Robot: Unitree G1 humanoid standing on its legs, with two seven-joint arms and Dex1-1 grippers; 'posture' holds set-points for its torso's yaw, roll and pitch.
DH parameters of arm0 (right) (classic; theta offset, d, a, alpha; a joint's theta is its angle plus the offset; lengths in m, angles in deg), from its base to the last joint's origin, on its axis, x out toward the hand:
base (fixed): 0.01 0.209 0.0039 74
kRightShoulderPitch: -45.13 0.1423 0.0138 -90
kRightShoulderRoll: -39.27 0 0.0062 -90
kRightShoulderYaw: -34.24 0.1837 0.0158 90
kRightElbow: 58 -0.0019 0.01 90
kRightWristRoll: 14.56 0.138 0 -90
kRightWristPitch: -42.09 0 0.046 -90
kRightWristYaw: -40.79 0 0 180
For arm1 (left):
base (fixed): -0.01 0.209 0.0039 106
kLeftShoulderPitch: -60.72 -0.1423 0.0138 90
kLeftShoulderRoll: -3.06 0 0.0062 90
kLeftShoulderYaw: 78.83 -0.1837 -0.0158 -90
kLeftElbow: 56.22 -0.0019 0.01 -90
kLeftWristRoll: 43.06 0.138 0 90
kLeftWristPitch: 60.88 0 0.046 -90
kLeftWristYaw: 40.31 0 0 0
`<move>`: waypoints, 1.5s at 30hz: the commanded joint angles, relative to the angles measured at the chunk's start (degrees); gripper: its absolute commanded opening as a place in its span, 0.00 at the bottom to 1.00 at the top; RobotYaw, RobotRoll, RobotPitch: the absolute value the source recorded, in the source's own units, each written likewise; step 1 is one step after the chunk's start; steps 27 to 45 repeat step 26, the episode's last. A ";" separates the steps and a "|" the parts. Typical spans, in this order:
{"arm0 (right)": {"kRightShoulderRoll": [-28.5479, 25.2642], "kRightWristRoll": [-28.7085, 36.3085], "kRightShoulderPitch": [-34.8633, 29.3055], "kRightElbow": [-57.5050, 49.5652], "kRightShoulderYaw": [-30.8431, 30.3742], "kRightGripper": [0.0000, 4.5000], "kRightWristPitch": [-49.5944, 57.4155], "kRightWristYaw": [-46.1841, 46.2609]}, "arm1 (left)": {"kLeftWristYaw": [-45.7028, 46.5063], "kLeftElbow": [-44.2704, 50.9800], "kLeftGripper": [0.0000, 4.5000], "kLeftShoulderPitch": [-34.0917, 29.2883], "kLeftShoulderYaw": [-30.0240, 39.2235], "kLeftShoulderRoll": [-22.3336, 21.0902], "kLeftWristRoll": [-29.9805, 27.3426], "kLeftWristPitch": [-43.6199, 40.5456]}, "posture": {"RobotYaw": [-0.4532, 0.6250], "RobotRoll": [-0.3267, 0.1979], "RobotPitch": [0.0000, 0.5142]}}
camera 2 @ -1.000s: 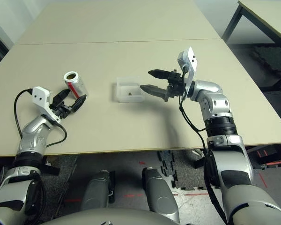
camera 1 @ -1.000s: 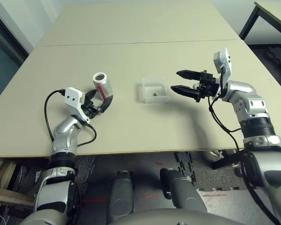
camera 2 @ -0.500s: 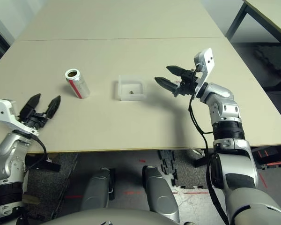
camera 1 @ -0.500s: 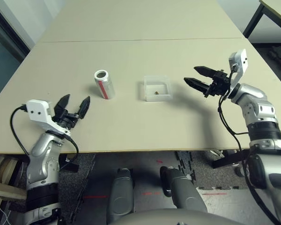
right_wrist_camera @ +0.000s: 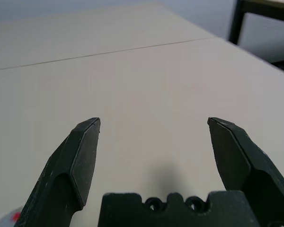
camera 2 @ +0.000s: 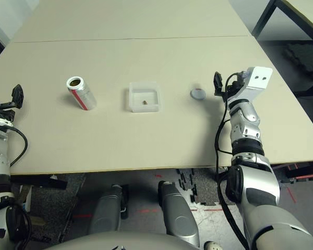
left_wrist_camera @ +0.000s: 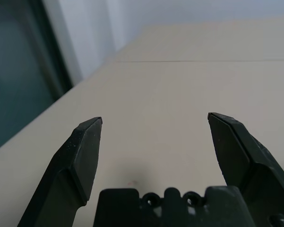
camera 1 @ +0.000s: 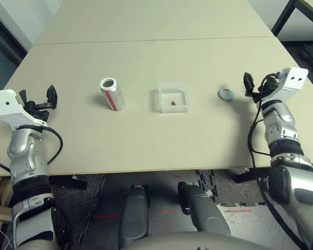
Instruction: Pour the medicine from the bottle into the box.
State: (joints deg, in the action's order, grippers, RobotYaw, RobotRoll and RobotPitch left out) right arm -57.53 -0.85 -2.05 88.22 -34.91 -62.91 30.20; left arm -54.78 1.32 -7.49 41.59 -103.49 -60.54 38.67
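No readable text

The bottle (camera 1: 112, 94) bears a red mark on its label; no letters or numbers can be read.

I'm looking at a beige table (camera 1: 146, 57), a seam running across its far part. A bottle (camera 1: 112, 94) is standing upright left of centre, its open mouth facing up. A clear box (camera 1: 173, 97) is sitting at centre, and a grey cap (camera 1: 226, 94) is lying to its right.
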 commanded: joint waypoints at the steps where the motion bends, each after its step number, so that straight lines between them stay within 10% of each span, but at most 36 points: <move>1: -1.00 -2.11 0.70 2.78 0.14 1.00 -2.28 5.44 | 0.98 -6.32 1.00 1.85 0.09 -1.67 1.47 3.21 | 0.43 0.62 0.31; 45: 2.20 -4.45 -8.22 -9.67 -1.80 1.00 -3.79 8.77 | 1.92 -22.72 1.00 10.01 -2.21 -3.92 2.71 9.90 | 0.39 0.62 0.32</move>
